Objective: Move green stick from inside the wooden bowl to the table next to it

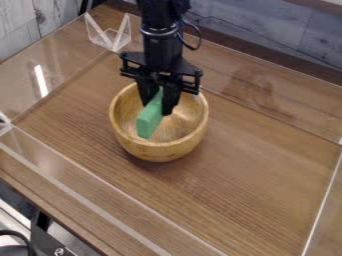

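Beneath the claw [156,90], green stick [150,113] hangs clasped over the wooden bowl [162,152]

Camera view: directly under the dark robot arm [162,35], the claw is clenched on the green stick, gripping its upper end. The bright green block slants, its upper end at the fingers and its lower end leaning toward the left of the frame and toward the near side. Seen from this angle, the stick lies within the outline of the bowl, below the claw; whether its lower end touches the bowl's inside cannot be told.

Around and beneath the claw sits the round, light tan bowl, resting on the table [247,155]. Its smooth near rim and thick front wall show plainly, and the pale inside is visible to the right of the stick. The claw and the dark parts beside it cover much of the far rim.

Out to both sides of the claw and on the near side of the bowl spreads the brown wood-grain tabletop. Behind the claw, toward the upper left of the frame, stands a clear plastic piece [107,32] with bright edges. Well to the left of the claw, another clear piece [40,80] catches the light along the table's border. Just above and to the right of the claw, a thin dark cable [199,38] curves beside the arm. Far from the claw, in the lower left corner, are dark cables and hardware [19,238], partly cut off by the frame.
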You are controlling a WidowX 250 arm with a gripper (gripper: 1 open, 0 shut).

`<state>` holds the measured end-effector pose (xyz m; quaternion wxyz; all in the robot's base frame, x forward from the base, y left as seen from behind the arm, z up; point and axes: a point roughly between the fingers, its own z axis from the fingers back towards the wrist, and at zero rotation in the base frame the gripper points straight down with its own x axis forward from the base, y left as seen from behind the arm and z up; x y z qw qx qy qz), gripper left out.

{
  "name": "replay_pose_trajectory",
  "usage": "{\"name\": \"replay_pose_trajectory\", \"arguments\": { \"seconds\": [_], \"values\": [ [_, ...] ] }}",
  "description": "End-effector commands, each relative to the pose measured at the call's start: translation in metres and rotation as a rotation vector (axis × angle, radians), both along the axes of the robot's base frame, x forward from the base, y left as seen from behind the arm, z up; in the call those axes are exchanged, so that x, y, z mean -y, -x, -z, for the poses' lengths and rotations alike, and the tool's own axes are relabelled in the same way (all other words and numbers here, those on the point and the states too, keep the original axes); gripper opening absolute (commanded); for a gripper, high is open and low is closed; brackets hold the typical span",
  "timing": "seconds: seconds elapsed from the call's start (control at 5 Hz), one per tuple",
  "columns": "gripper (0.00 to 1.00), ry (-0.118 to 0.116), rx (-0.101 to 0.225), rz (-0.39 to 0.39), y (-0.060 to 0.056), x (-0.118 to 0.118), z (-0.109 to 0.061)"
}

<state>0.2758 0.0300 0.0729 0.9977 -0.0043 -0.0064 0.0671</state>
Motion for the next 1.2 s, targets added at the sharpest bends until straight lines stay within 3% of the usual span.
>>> {"name": "replay_pose_trajectory", "arguments": {
  "seconds": [0.0, 0.2, 0.6, 1.0],
  "values": [
    [0.0, 0.004, 0.07, 0.015, -0.006, 0.01, -0.019],
    [0.0, 0.015, 0.065, 0.034, -0.004, 0.024, -0.018],
    [0.0, 0.037, 0.056, 0.091, 0.001, 0.072, -0.008],
    [0.0, 0.048, 0.052, 0.121, 0.009, 0.12, 0.01]
  ]
}}
